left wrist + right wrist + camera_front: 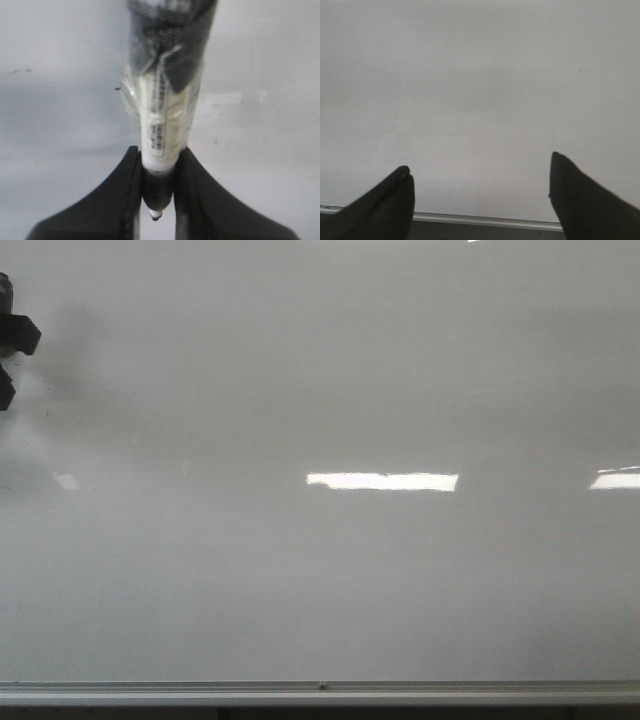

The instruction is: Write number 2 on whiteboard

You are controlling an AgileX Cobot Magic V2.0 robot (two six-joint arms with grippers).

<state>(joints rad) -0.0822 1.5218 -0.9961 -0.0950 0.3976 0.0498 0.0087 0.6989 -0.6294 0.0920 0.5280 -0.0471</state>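
Observation:
The whiteboard [320, 390] fills the front view, glossy white-grey and bare; no number 2 shows on it in any view. My left gripper [160, 150] is shut on a marker [162, 125] with a white labelled barrel, a dark nib end [156, 214] and a taped upper part, in front of the board [60, 125]. A dark piece at the far left edge of the front view [12, 340] looks like that gripper. My right gripper [480, 172] is open and empty, facing the board [480, 75] just above its rail.
A silver metal rail [320, 692] runs along the board's lower edge and also shows in the right wrist view [485, 220]. Bright light reflections [380, 481] lie across the board's middle and right. A tiny dark speck [117, 89] sits beside the marker.

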